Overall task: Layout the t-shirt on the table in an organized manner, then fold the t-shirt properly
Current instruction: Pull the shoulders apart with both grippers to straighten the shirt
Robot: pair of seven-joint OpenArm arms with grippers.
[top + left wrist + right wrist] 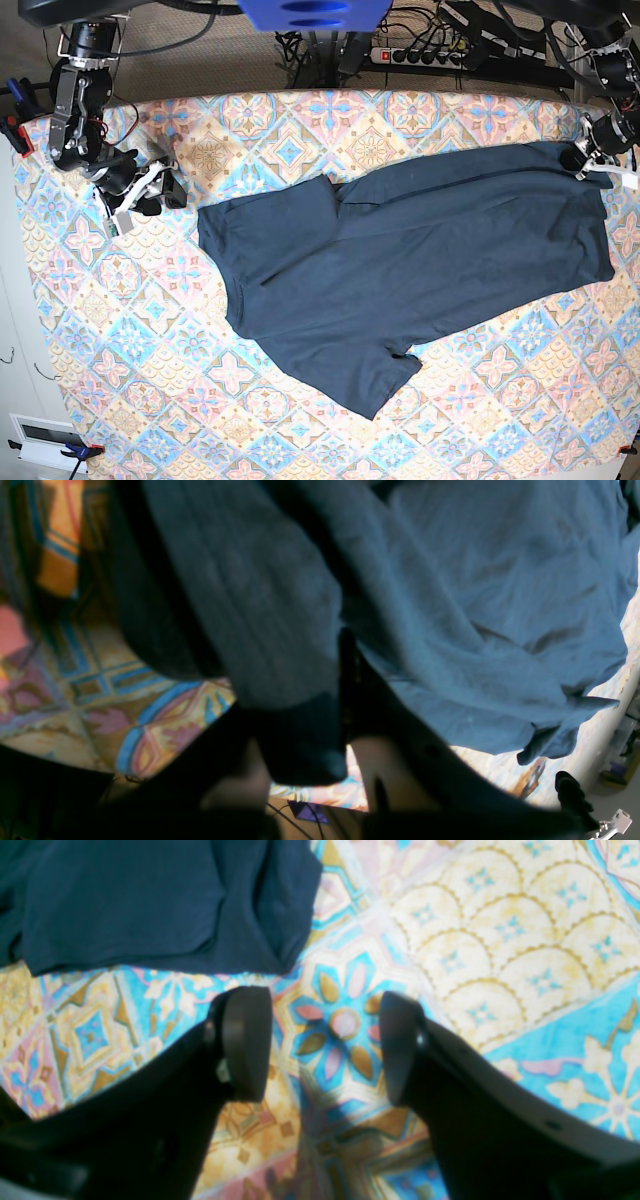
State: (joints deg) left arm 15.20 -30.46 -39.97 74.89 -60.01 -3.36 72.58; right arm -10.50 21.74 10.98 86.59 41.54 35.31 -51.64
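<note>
The dark navy t-shirt [400, 260] lies spread across the middle of the patterned table [300, 130], one sleeve pointing to the near edge. My left gripper [583, 158] is at the shirt's far right corner. In the left wrist view the left gripper [345, 720] is shut on a fold of the t-shirt [500, 605], with the cloth lifted over the table [150, 715]. My right gripper [170, 190] sits just left of the shirt's left edge. In the right wrist view the right gripper [322, 1045] is open over bare table [500, 940], with nothing between its fingers [245, 1040] and the t-shirt [150, 900] just ahead.
A power strip with cables [430, 50] lies on the floor beyond the table's far edge. A red clamp [20, 135] grips the left edge and a white box [45, 435] sits off the near left corner. The table's rounded edge [600, 735] shows beside the shirt.
</note>
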